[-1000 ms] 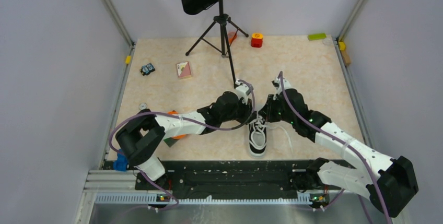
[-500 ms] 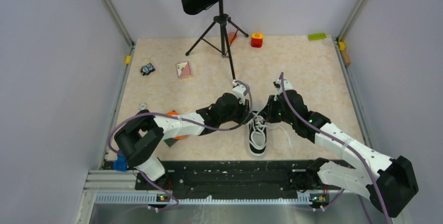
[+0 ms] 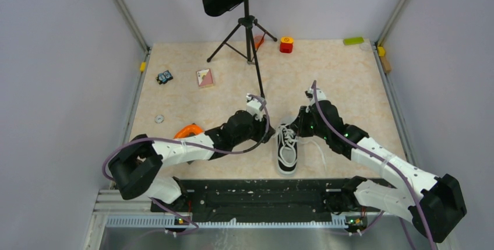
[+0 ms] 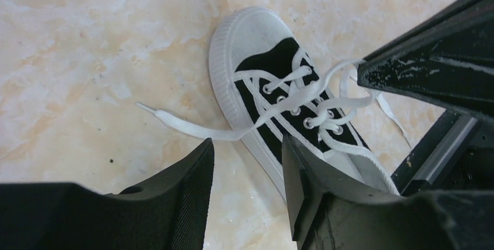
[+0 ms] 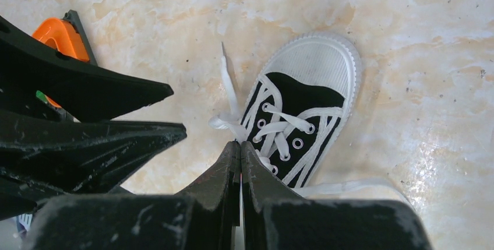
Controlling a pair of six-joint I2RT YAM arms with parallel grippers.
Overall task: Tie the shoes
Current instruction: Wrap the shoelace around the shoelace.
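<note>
Top external view: a small black canvas sneaker (image 3: 286, 155) with a white sole is seen lying on the marbled beige desk (image 3: 349, 87). It is placed close to the middle of the near edge, with its length running from that edge toward the far edge. Both arms are stretched in over the desk from the near edge. The left gripper (image 3: 269, 136) is held low, just beside the sneaker's left side, at the end away from the near edge. The right gripper (image 3: 295, 129) is held at that same end, from the right.

Left wrist view: the left gripper's fingers (image 4: 192, 180) are shown spread apart, released, with nothing clamped between them. Beyond the gap, the white rubber toe cap and the crossed white laces (image 4: 303, 90) are seen. One loose lace end is laid flat on the desk beside the sneaker. Another strand is lifted off the eyelets and stretched up to the tip of the right gripper.

Right wrist view: the right gripper's fingers are pressed tightly together, clenched, with that strand of the laces pinched at their tips, just beside the eyelet rows.

Farther off, a black music stand (image 3: 247, 28) is set on its tripod near the middle of the far edge, with a red block (image 3: 286, 44) near it. A green block (image 3: 353, 41) is seen by the far right corner. A small card (image 3: 204, 77) and a small toy (image 3: 165, 77) are seen toward the far left corner. An orange tool (image 3: 187, 130) is seen near the left edge, beside the left arm.
</note>
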